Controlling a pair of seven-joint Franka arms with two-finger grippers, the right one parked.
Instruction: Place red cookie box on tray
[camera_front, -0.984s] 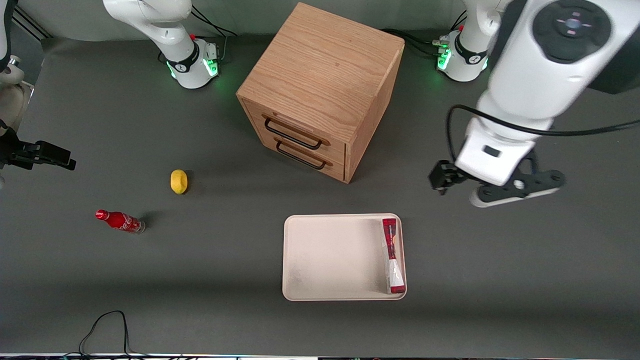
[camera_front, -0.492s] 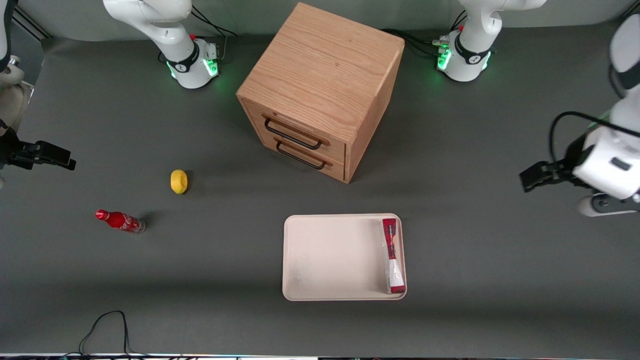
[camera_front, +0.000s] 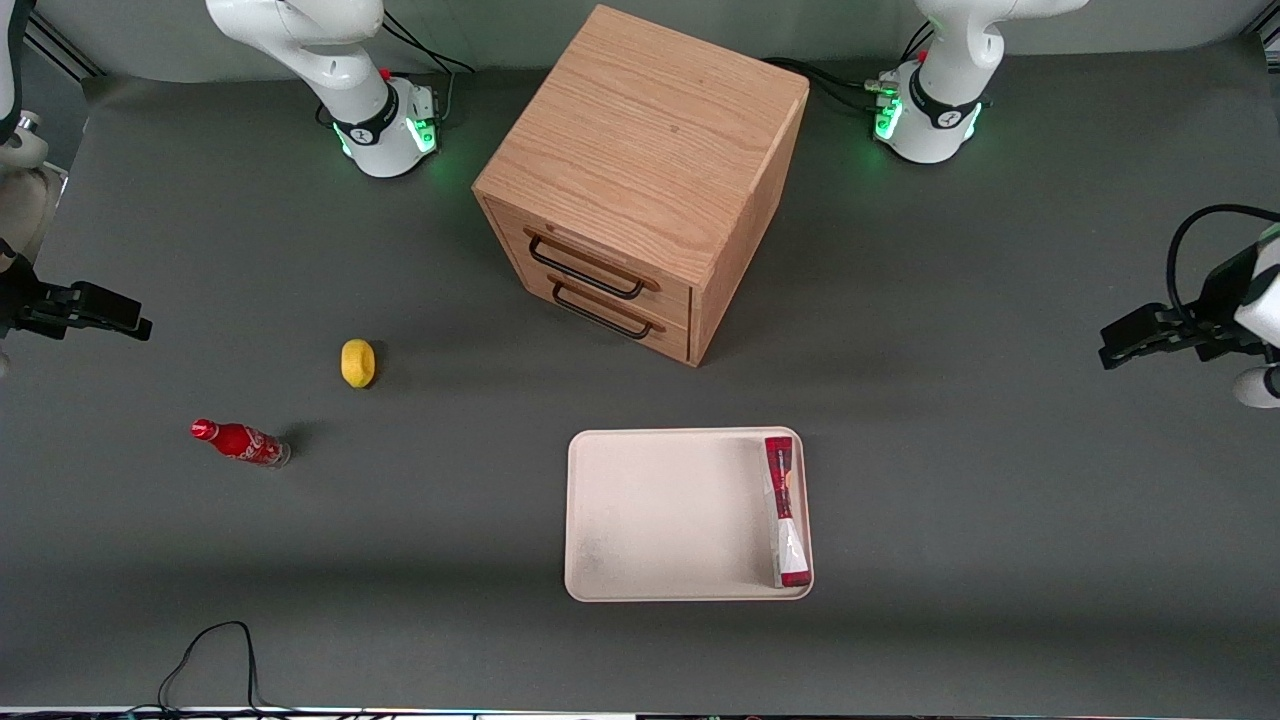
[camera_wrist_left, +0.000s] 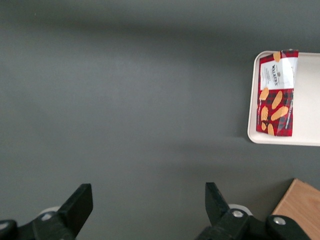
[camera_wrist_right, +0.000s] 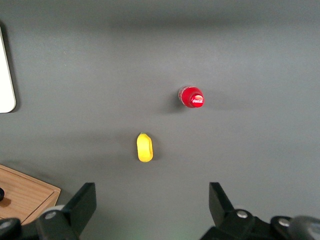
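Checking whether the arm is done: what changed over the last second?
The gripper, open and empty, has swung away from the tray toward the working arm's end of the table. The red cookie box stayed on the tray along its edge; cabinet, lemon and cola bottle unmoved.

**Dark grey table and what rests on it**

The table (camera_front: 960, 520) carries a wooden drawer cabinet (camera_front: 640, 180), the landmark here. In front of the cabinet's drawers, nearer the front camera, lies the tray (camera_front: 660, 520), with the red cookie box (camera_front: 785, 510) inside it along the rim toward the working arm's end. Toward the parked arm's end stand a yellow lemon (camera_front: 357, 362) and, nearer the camera than it, a small red cola bottle (camera_front: 238, 442). The gripper (camera_front: 1140, 340) hangs open above the table, well apart from the cabinet toward the working arm's end.
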